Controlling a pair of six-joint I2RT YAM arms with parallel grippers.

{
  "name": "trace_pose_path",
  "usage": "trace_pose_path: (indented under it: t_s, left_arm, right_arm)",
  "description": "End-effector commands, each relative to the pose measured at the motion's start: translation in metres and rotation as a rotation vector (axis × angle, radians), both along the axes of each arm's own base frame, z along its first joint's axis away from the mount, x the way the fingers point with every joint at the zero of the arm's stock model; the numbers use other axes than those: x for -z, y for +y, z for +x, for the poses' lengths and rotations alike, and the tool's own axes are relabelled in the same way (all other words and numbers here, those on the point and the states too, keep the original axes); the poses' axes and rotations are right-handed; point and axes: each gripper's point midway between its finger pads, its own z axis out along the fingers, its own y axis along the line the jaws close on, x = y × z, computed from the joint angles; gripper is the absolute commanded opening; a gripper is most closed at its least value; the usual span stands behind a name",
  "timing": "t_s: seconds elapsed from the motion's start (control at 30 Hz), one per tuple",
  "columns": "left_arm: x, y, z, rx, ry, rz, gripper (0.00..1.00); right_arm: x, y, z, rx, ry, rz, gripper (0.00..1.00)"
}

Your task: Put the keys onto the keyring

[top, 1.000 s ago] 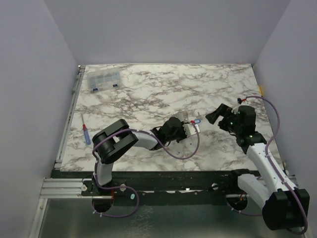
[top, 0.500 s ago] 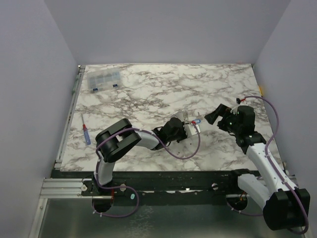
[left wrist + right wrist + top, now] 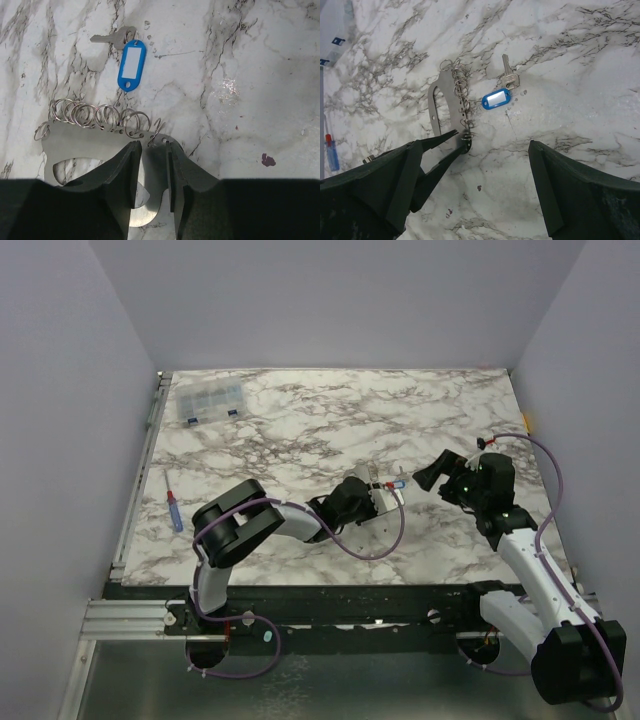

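One silver key lies on the marble beside a blue tag, joined to it by a small ring. Below them lies a flat steel plate with several loose rings along its edge. My left gripper sits over that plate's end, jaws slightly apart and holding nothing. The right wrist view shows the key, the tag and the plate. My right gripper is wide open and empty above the table, to the right of the tag.
A clear compartment box stands at the far left. A blue-handled screwdriver lies near the table's left edge. The right arm's purple cable loops at the right edge.
The left arm's elbow has shifted slightly. Both grippers, the plate and the key with its tag stay where they were.
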Motion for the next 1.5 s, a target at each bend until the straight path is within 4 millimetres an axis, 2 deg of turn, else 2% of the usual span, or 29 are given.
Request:
trace_pose_path:
  t_s: [0.0,0.2,0.3,0.57,0.77,0.87,1.03,1.13,1.3,1.37,1.47]
  left_arm:
    - [-0.032,-0.005,0.007,0.0,-0.073,-0.037,0.38]
    - [-0.024,0.003,0.01,0.013,-0.116,0.046,0.51]
    - [-0.024,0.005,0.011,0.032,-0.145,0.076,0.52]
    - [-0.02,-0.007,0.008,0.119,-0.156,0.116,0.44]
    - [-0.016,-0.015,0.01,0.141,-0.149,0.119,0.32]
    - [-0.013,-0.013,0.011,0.139,-0.152,0.137,0.27]
    - [-0.011,-0.005,0.01,0.142,-0.16,0.179,0.27]
    - [-0.021,-0.001,0.011,0.126,-0.169,0.175,0.31]
    - [-0.044,-0.001,0.015,0.096,-0.188,0.137,0.46]
    - [-0.044,-0.001,0.014,0.102,-0.19,0.15,0.48]
    - [-0.033,0.004,0.012,0.124,-0.179,0.196,0.48]
  right_arm:
    - [-0.007,0.0,0.0,-0.006,-0.015,-0.012,1.0]
    - [-0.008,0.001,0.0,-0.01,-0.018,-0.01,1.0]
    - [-0.008,0.001,-0.001,-0.013,-0.018,-0.009,1.0]
    - [-0.009,0.002,-0.001,-0.019,-0.025,-0.004,1.0]
    - [-0.01,0.003,-0.001,-0.021,-0.028,-0.002,1.0]
    - [-0.01,0.003,-0.002,-0.022,-0.03,-0.003,1.0]
    - [-0.011,0.004,-0.002,-0.024,-0.032,-0.001,1.0]
    - [-0.01,0.005,-0.002,-0.027,-0.03,-0.001,1.0]
    - [-0.01,0.006,-0.002,-0.03,-0.03,0.002,1.0]
    - [-0.01,0.006,-0.003,-0.031,-0.031,0.002,1.0]
    - [-0.011,0.006,-0.002,-0.032,-0.033,0.002,1.0]
